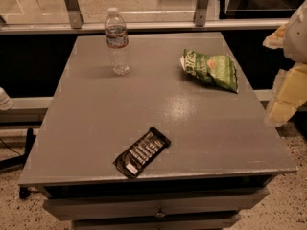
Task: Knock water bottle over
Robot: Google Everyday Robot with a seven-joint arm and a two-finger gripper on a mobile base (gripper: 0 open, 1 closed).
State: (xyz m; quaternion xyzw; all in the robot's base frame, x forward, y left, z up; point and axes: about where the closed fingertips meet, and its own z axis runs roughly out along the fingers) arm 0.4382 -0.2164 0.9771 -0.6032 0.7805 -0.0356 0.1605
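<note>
The water bottle (117,42) stands upright on the far left part of the grey table (86,128). It is clear and ribbed, with a white cap and a white-and-red label band. My gripper (284,99) is at the right edge of the view, beyond the table's right side, pale and yellowish. It is far to the right of the bottle and touches nothing on the table.
A green chip bag (211,70) lies on the far right part of the table. A black snack packet (142,152) lies near the front edge. A rail and glass (144,25) run behind the table. Drawers (158,207) sit below its front.
</note>
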